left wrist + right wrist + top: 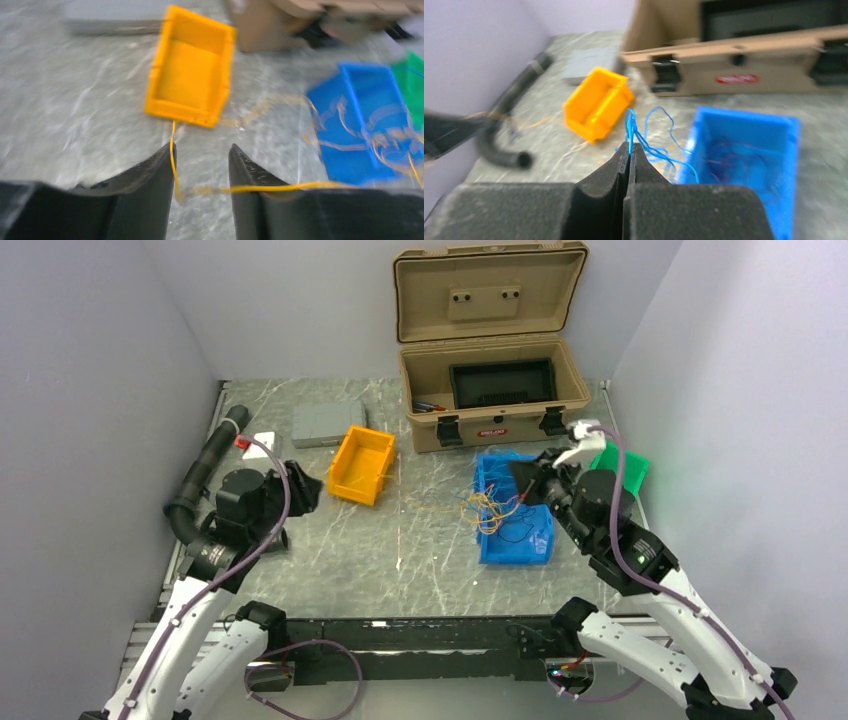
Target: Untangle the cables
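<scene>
Though the right gripper (629,145) is closed on blue strands (630,125) of the cables (485,508), bunched just ahead in the air, the left gripper (200,147) stands parted, a yellow wire (173,150) apparently loose between, running off rightward.

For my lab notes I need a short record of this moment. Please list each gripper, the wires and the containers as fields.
left gripper: open; a thin yellow wire runs between its fingers, not clamped
right gripper: shut on thin blue wires
wire tangle: yellow, blue and dark strands, hanging in the air from the right gripper
orange plastic bin: empty, left of the tangle
tan hard case: lid open, at the back of the table
</scene>
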Robot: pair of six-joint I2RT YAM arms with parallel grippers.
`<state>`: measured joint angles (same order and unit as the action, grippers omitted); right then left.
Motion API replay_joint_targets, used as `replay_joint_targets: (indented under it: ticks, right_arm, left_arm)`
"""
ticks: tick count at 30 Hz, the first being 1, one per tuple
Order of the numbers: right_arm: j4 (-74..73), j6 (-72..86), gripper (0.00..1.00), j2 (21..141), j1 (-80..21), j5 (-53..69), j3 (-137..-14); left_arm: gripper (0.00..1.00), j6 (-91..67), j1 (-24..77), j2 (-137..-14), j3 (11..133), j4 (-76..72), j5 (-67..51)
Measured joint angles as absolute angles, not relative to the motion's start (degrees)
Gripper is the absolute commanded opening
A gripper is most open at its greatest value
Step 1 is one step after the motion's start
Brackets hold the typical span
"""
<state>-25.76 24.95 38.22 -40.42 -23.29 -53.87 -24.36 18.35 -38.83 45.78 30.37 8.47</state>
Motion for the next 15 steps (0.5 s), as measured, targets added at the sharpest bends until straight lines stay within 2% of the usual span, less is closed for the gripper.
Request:
replay_joint_targets:
  ticks: [2,3,4,7,15]
  right_arm:
    - [-23.35,22.92,0.00,41.36,-40.42,-14.61,-56.40]
    - [-22.37,22.17,0.00,43.29,-40.42,-10.90,-57.93]
    - [-21.28,21.65,0.00,45.06,-40.42,-7.35,-59.46]
    - [-18.28,20.86,0.00,49.78,-40.45,0.67,-62.46]
    - [-15.29,20.88,0.00,57.30,-40.49,12.60,-67.55]
  left_arm:
    - [0.87,-22.68,18.39,-37.63,43.68,25.15,-1.80]
    - [0.95,-21.89,18.59,-37.39,42.87,23.20,-6.04]
    - [0.99,-21.65,19.09,-37.47,42.28,21.41,-10.15]
    - [0.99,-19.77,21.26,-39.00,42.00,18.44,-17.39]
    - [0.97,-16.12,31.35,-42.81,42.26,13.34,-23.64]
